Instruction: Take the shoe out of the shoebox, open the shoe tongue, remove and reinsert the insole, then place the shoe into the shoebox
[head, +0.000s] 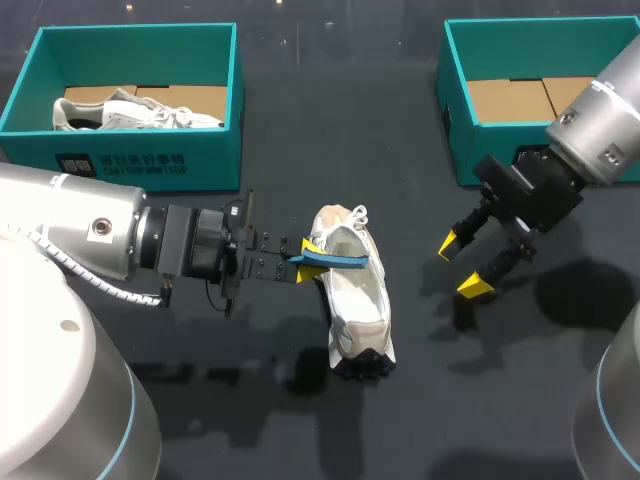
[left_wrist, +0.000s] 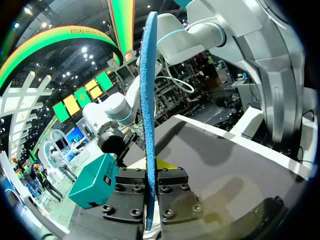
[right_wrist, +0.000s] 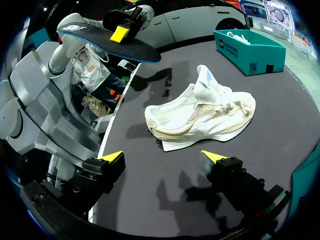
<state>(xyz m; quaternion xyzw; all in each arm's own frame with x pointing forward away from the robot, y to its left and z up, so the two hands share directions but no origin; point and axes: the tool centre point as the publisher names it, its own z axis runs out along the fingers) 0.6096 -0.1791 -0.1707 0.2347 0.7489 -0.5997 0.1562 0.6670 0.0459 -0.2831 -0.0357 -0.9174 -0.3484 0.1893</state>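
As left tool (head: 312, 256) grips insole (head: 346, 263) crosswise — shoe (head: 358, 300) fore-aft.

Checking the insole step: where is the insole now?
In the head view, the blue insole is clamped in the left gripper, held in the air by the white shoe mid-table.

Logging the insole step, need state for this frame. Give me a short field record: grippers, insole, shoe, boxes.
left gripper: shut on the insole
insole: blue, out of the shoe, held in the air near it
right gripper: open, empty, apart from the shoe
shoe: white, on the table between the arms, outside both boxes
left shoebox: teal, holds a second white shoe
right shoebox: teal, only its cardboard floor shows
stage: insole removed, not yet reinserted
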